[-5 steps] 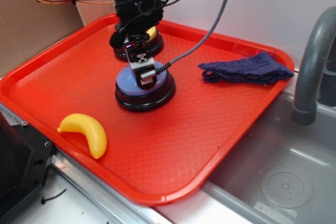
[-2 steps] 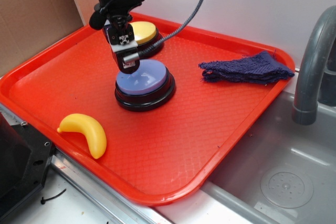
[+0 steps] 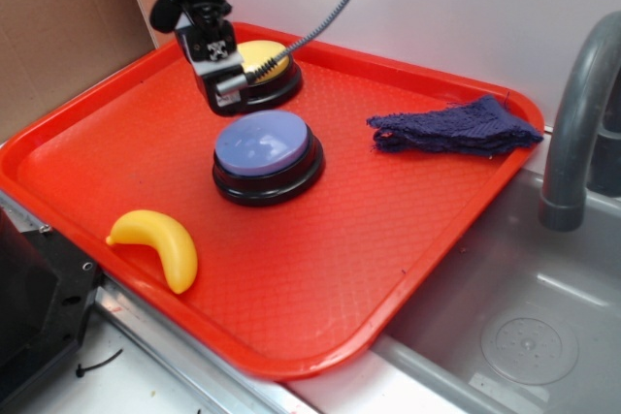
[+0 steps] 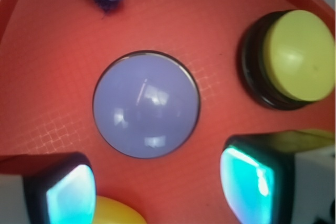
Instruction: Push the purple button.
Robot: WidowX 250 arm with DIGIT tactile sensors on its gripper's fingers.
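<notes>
Red tray (image 3: pixel 408 239) on a counter beside a sink, white wall behind. Left to right: yellow toy banana (image 3: pixel 160 244) near the tray's front-left edge; gripper (image 3: pixel 215 79) hovering clear of everything, up and left of the purple button (image 3: pixel 264 143), which sits mid-tray, nothing touching its dome. Wrist view shows the two fingertips spread apart, holding nothing. Yellow button (image 3: pixel 264 63) just behind; blue cloth (image 3: pixel 456 125) off right, well apart.
</notes>
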